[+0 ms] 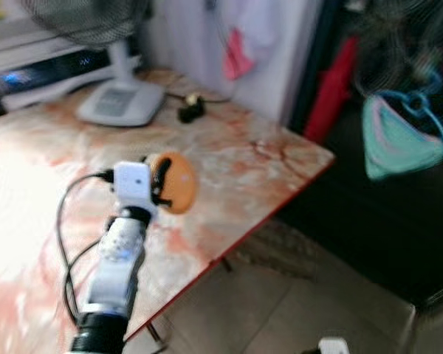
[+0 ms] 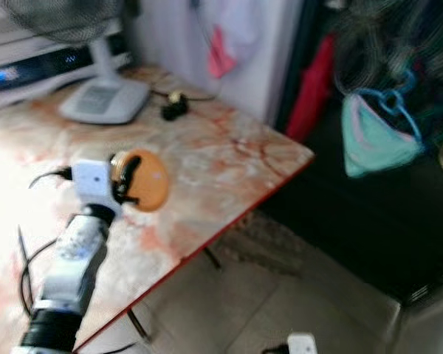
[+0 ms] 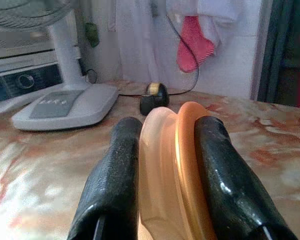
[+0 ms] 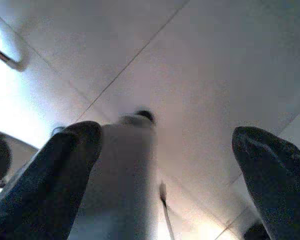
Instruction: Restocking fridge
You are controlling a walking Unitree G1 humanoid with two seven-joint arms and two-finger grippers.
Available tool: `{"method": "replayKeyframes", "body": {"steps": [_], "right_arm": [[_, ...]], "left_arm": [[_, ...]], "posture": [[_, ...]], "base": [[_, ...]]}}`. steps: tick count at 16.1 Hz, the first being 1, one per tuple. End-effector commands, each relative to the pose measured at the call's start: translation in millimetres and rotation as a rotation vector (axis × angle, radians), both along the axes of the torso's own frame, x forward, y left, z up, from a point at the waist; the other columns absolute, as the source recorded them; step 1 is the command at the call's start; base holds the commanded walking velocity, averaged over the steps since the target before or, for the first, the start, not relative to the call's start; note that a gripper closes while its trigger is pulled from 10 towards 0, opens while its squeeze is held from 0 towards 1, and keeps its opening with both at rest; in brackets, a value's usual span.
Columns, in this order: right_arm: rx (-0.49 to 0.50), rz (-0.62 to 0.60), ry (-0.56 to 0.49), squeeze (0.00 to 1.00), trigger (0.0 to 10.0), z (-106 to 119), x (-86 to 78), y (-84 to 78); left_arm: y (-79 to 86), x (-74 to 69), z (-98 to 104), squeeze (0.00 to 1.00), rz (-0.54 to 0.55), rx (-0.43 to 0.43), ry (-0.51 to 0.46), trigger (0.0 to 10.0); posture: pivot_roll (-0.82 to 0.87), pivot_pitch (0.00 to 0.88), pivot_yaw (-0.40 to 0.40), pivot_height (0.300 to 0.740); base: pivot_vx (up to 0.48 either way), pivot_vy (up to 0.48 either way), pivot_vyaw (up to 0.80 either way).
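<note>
The orange container (image 3: 177, 165), a flat, round, lidded piece, is clamped edge-on between the two black fingers (image 3: 115, 185) of the left gripper (image 1: 162, 181). Note that the fingers press on its two broad faces, with the rim standing up between them and projecting past the fingertips. Judge this grip as suited to carrying: the flat faces give the pads a wide seat, and the thin profile stays in line with the wrist.

In the head views, you see the container held over the marble-patterned table (image 1: 266, 158), near its front edge, with the silver left arm (image 1: 118, 258) reaching up from below. Whether the container touches the tabletop cannot be told; it appears lifted clear.

Beyond the gripper, a white fan base (image 1: 122, 102) stands at the back of the table, and a small dark object (image 1: 190, 109) on a cable lies beside it. A pink cloth (image 3: 194, 42) hangs against the white surface behind the table. A teal garment (image 1: 402, 140) hangs to the robot's right, over a dark area.

The right gripper (image 4: 165, 165) points at pale floor tiles, fingers well apart and holding nothing; treat that arm as idle.

Expect the next step to be transport to the fridge.
</note>
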State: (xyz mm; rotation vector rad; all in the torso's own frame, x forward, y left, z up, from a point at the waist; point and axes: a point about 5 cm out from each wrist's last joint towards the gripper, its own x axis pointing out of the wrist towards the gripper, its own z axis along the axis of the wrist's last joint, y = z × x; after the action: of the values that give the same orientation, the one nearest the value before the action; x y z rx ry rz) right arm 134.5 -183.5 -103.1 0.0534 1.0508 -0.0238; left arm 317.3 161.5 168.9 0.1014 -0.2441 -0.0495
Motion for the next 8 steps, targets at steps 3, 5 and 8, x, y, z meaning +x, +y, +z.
{"method": "replayKeyframes", "body": {"steps": [3,5,8], "right_arm": [[-0.003,-0.010,0.011,0.00,10.0,-0.3,-1.7,-3.9],[-0.004,-0.012,0.010,0.00,10.0,-0.2,-1.4,-3.9],[-0.004,-0.016,0.009,0.00,10.0,-0.1,-1.2,-4.4]], "left_arm": [[-13.1,1.1,3.1,0.00,-0.048,0.011,-0.017,10.0],[-13.1,1.4,3.1,0.00,-0.051,0.015,-0.017,10.0],[-14.1,1.6,3.0,0.00,-0.054,0.018,-0.017,10.0]], "posture": [[0.08,0.014,0.037,0.740],[0.08,0.012,0.036,0.740],[0.08,0.012,0.035,0.740]], "base": [[0.000,0.000,-0.74],[0.000,0.000,-0.74],[0.000,0.000,-0.74]]}}
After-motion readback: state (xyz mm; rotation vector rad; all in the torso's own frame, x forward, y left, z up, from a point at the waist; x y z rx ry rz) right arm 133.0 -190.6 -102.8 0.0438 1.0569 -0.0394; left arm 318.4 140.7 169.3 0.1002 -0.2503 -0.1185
